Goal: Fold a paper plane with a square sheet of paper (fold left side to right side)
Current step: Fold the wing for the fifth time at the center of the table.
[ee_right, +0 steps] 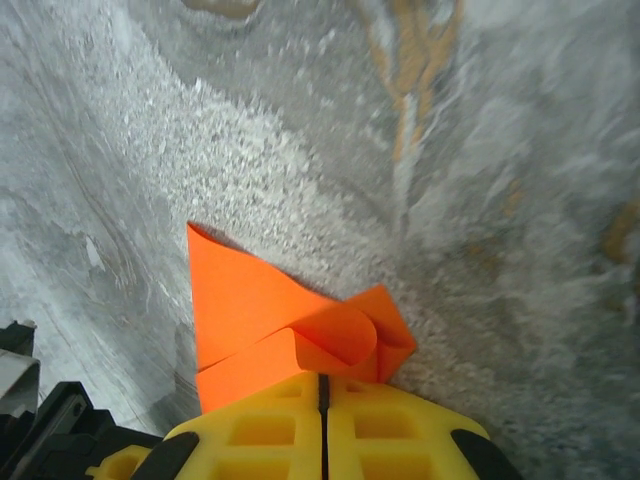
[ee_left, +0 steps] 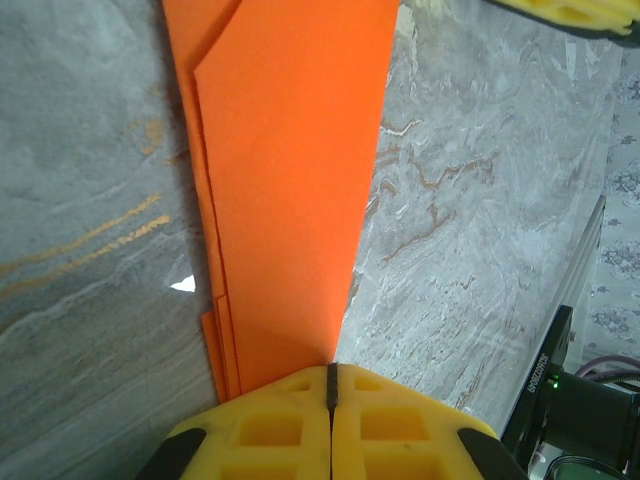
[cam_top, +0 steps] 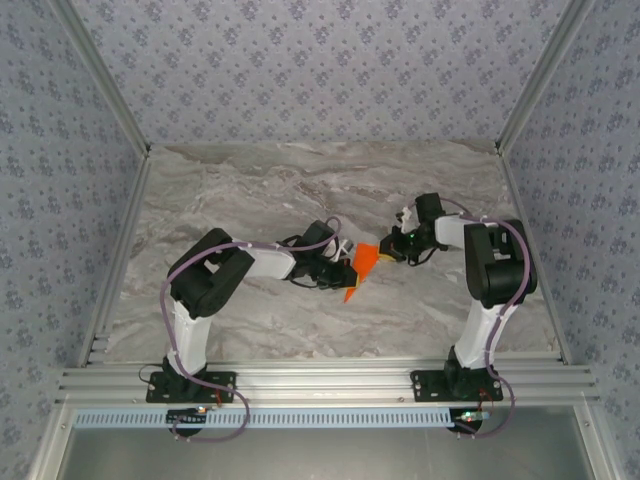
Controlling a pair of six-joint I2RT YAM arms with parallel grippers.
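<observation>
The square sheet of paper (cam_top: 362,266) is bright orange-red and folded into a slim, pointed, layered shape in the middle of the table. My left gripper (cam_top: 343,268) is shut, and its yellow fingertips rest on the narrow end of the paper (ee_left: 290,180), which lies flat and runs away from the left gripper (ee_left: 331,372). My right gripper (cam_top: 394,246) is shut at the paper's wide end. There a flap of the paper (ee_right: 250,300) curls up off the table from the seam of the right gripper (ee_right: 322,380).
The grey marbled tabletop (cam_top: 260,190) spreads out around both arms, inside an aluminium frame with patterned walls. A yellow finger of the right gripper (ee_left: 570,12) shows at the top right of the left wrist view. The arm bases (cam_top: 190,385) stand at the near edge.
</observation>
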